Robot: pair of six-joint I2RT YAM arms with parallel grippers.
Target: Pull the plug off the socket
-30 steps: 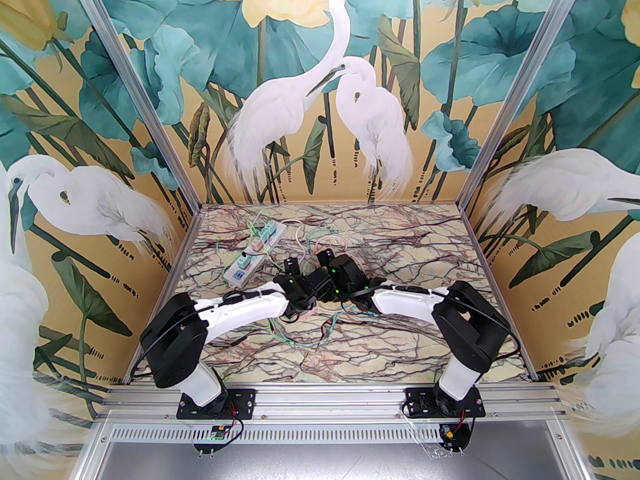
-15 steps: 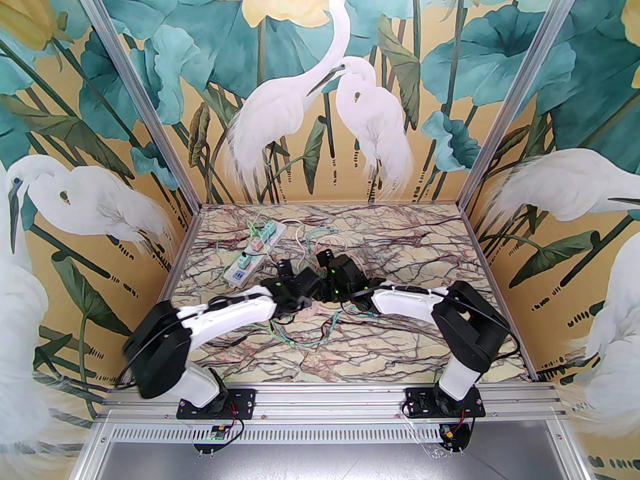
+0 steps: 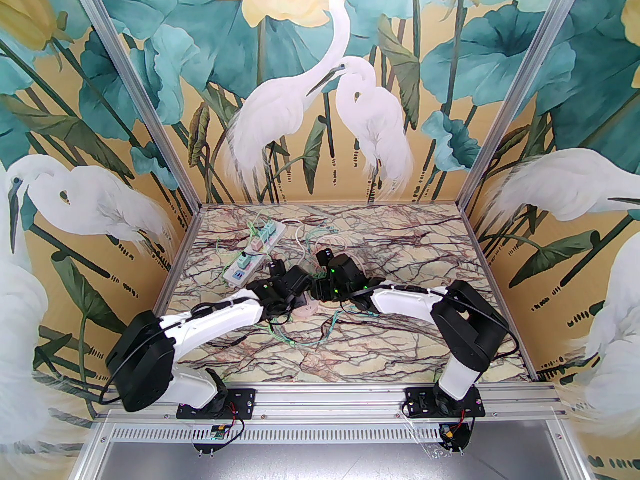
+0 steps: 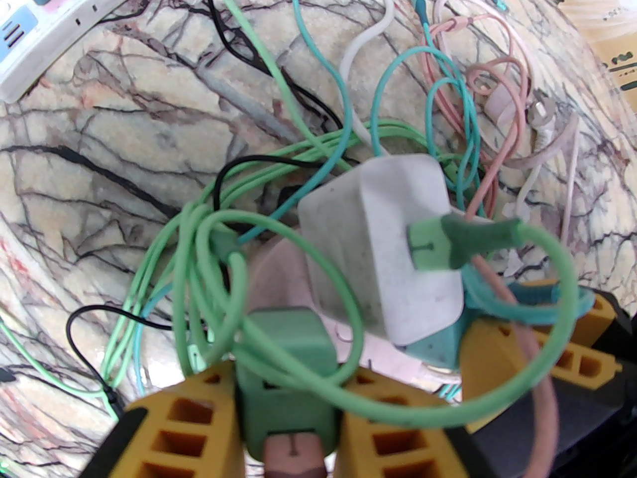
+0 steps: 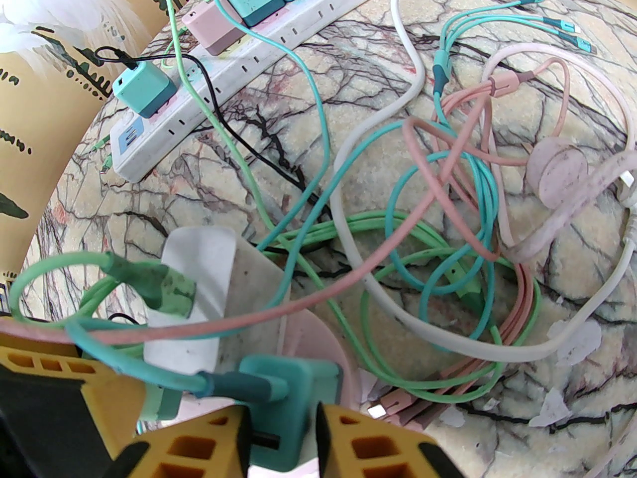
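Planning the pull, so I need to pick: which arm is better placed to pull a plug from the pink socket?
Left, likely. The left gripper is shut on the green plug at the pink socket; the right gripper holds the teal plug and can brace.

1. The marble-patterned table (image 3: 410,248) carries everything.
2. A white power strip (image 5: 298,28) lies slantwise near the far-left corner.
3. Tangled cables (image 5: 398,247) of green, teal, pink and white sprawl across the middle.
4. A pink round socket (image 3: 307,310) sits mid-surface among them.
5. Torn paper scraps (image 5: 572,336) lie beside the cables.
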